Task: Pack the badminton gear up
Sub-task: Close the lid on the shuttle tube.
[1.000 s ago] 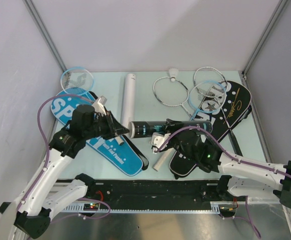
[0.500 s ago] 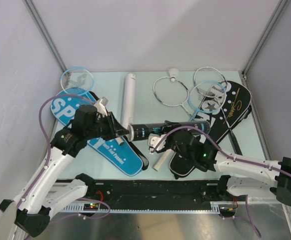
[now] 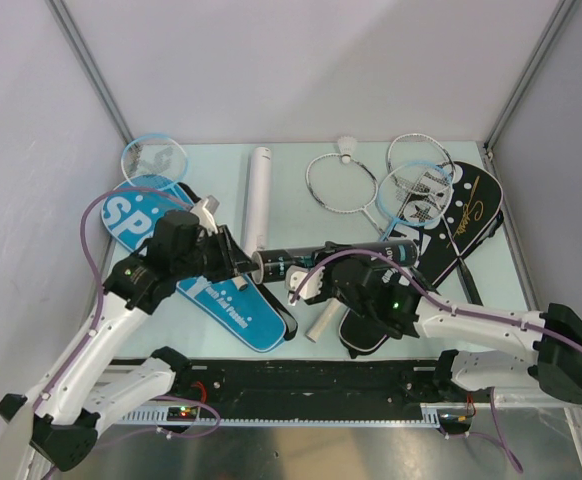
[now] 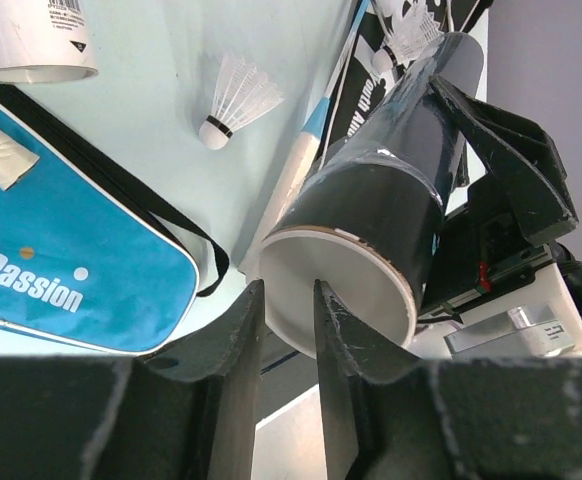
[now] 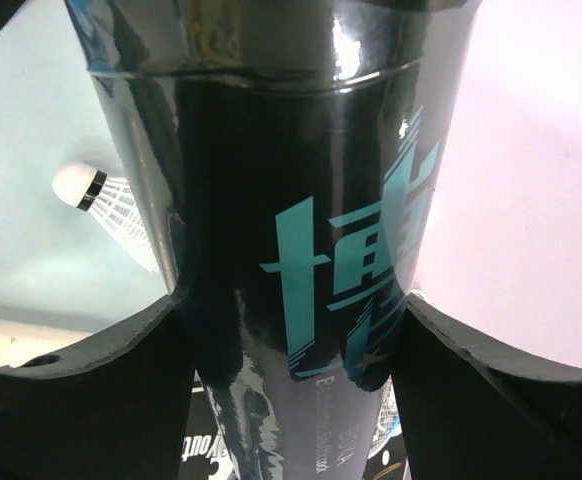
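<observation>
My right gripper (image 3: 337,272) (image 5: 291,305) is shut on a black tube (image 3: 283,263) (image 5: 301,200) with teal lettering and holds it level above the table. The tube's white end cap (image 4: 356,290) faces my left gripper (image 3: 243,264) (image 4: 286,285). The left jaws stand a narrow gap apart right at the cap's lower rim, with nothing pinched between them. A white shuttlecock (image 4: 233,100) (image 5: 111,205) lies on the table below the tube. A blue "SPORT" cover (image 3: 206,290) (image 4: 51,260) lies under the left arm.
A white tube (image 3: 259,195) lies lengthwise at the back. Silver rackets (image 3: 336,182) and a light blue racket (image 3: 411,195) overlap a black cover (image 3: 461,215) at the right. Another shuttlecock (image 3: 346,148) stands by the back wall. A light blue racket head (image 3: 153,158) lies at the back left.
The two grippers have barely moved, keeping the tube's white end at my left fingertips. The left jaws have widened slightly.
</observation>
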You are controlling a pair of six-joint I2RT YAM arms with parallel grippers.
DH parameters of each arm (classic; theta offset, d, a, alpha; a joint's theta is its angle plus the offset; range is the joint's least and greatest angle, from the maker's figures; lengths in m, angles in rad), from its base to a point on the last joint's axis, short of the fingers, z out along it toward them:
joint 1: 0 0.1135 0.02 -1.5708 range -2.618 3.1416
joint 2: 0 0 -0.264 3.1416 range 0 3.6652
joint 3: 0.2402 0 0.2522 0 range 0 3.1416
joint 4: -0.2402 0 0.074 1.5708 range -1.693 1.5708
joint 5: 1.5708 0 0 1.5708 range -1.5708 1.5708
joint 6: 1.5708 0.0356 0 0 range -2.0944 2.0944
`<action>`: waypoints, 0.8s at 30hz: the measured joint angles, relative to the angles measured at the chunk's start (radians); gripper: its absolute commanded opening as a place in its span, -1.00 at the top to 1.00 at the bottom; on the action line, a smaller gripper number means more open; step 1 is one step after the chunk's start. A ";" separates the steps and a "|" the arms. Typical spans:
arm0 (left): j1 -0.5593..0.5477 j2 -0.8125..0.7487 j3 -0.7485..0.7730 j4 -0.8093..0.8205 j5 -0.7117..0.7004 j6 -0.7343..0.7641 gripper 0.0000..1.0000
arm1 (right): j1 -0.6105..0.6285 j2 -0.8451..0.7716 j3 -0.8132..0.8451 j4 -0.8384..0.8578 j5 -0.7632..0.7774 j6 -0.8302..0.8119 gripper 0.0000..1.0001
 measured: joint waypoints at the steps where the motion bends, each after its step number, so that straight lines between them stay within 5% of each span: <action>1: -0.004 0.001 0.000 -0.001 0.000 0.000 0.38 | 0.002 0.008 0.004 -0.003 0.002 0.000 0.61; 17: -0.008 0.032 0.003 -0.031 -0.068 0.011 0.36 | 0.035 0.050 0.026 -0.019 0.066 -0.005 0.62; 24: -0.008 -0.012 0.032 -0.035 -0.074 0.010 0.10 | 0.048 0.057 0.053 -0.017 0.088 0.011 0.63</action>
